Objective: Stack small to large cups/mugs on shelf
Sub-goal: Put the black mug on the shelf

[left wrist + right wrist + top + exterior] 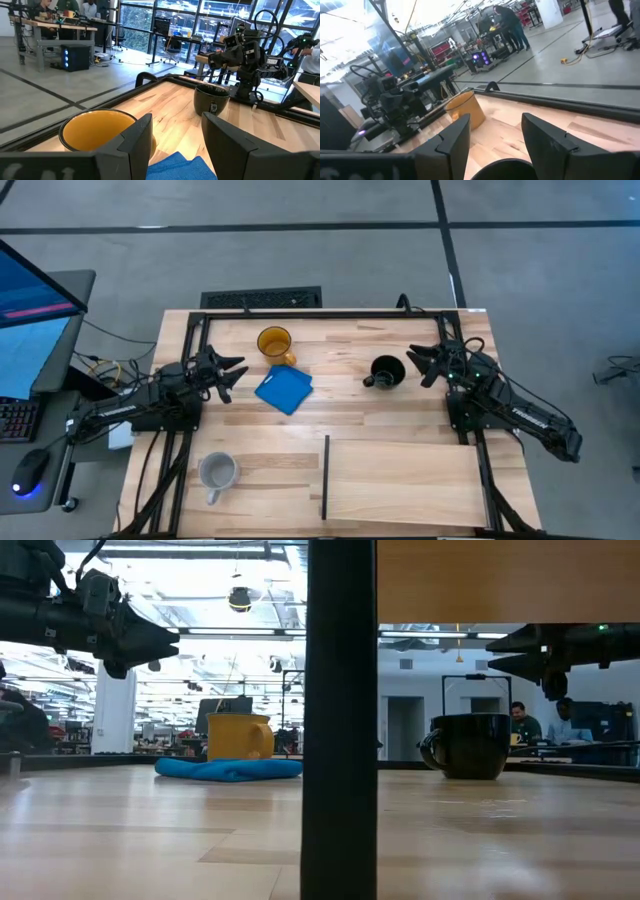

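An amber-yellow mug (274, 342) stands upright at the far middle of the table, just beyond a flat blue square (284, 389). To its right a glossy black mug (386, 372) stands upright on its base. A pale grey-white mug (216, 473) stands near the front left. The shelf (400, 480) is the wooden panel at the near right, bounded by a black divider strip (325, 477). My left gripper (235, 373) hovers open at the left, level, pointing toward the amber mug (95, 131). My right gripper (418, 363) hovers open beside the black mug (502, 170).
A black frame runs along the table's far edge (330, 311) and down both sides. In the low view the divider strip (340, 720) blocks the middle. A monitor and keyboard (20, 350) stand off the table's left. People sit at desks in the room behind.
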You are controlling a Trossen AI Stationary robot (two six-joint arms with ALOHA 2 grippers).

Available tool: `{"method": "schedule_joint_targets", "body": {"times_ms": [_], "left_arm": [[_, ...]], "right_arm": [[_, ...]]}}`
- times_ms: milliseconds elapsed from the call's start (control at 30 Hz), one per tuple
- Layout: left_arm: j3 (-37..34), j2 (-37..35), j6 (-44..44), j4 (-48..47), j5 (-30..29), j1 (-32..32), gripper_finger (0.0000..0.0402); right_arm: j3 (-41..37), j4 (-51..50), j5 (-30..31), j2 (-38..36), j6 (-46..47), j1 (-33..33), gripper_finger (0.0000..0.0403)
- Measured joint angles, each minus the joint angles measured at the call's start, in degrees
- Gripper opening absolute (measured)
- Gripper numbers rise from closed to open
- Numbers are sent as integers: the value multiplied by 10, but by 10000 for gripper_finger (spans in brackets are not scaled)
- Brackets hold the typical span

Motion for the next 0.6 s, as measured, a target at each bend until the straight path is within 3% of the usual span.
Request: {"method": "schedule_joint_targets", "body": {"times_ms": [600], "left_arm": [[0, 0, 0, 0, -1, 0, 162]], "right_arm": [[0, 34, -17, -1, 69, 37, 200]]}}
